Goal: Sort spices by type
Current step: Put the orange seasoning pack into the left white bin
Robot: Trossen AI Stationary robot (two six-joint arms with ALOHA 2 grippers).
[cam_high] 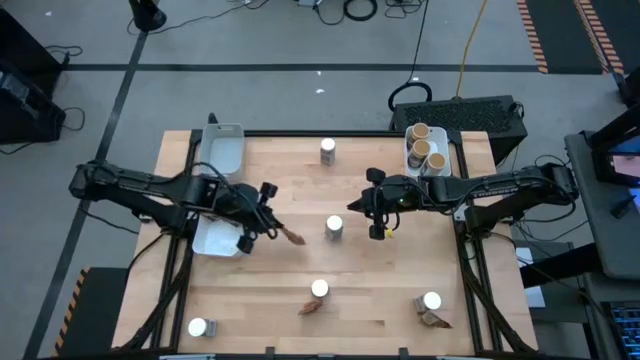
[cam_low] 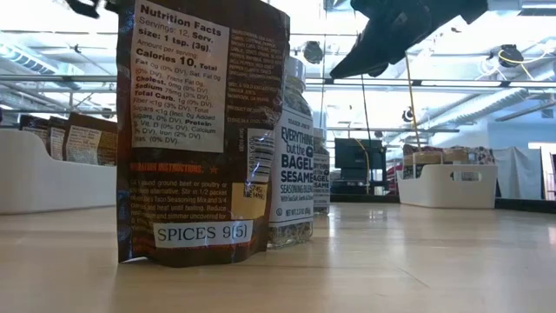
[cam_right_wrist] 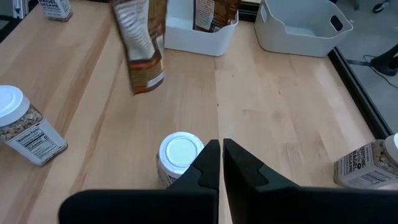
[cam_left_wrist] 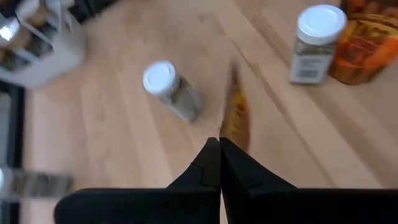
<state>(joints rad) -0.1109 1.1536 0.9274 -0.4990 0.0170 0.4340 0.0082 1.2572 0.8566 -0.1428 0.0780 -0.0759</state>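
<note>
My left gripper [cam_high: 272, 228] is shut on a brown crinkled packet [cam_high: 293, 237], left of the table's middle; the right wrist view shows that packet [cam_right_wrist: 142, 50] in the air. My right gripper [cam_high: 354, 206] hovers shut and holds nothing, just right of a white-lidded jar [cam_high: 334, 227] that stands at the table's middle. More white-lidded jars stand at the far middle [cam_high: 327, 150], near middle [cam_high: 319, 289], near right [cam_high: 431, 300] and near left [cam_high: 197, 327]. Cork-topped jars [cam_high: 424, 150] fill the far right tray. My left gripper pinches the packet by one end [cam_left_wrist: 229, 132] between its two shut fingers, slanting down from the table's left. The packet shows edge-on and reaches out past the fingertips. It is lifted clear of the table, its free end [cam_right_wrist: 147, 81] lowest.
A white tray [cam_high: 205, 243] with packets lies under my left arm, and another white tray [cam_high: 222, 150] stands at the far left. Loose packets lie beside the near middle jar [cam_high: 310, 307] and the near right jar [cam_high: 435, 320]. Bare wood lies between the jars.
</note>
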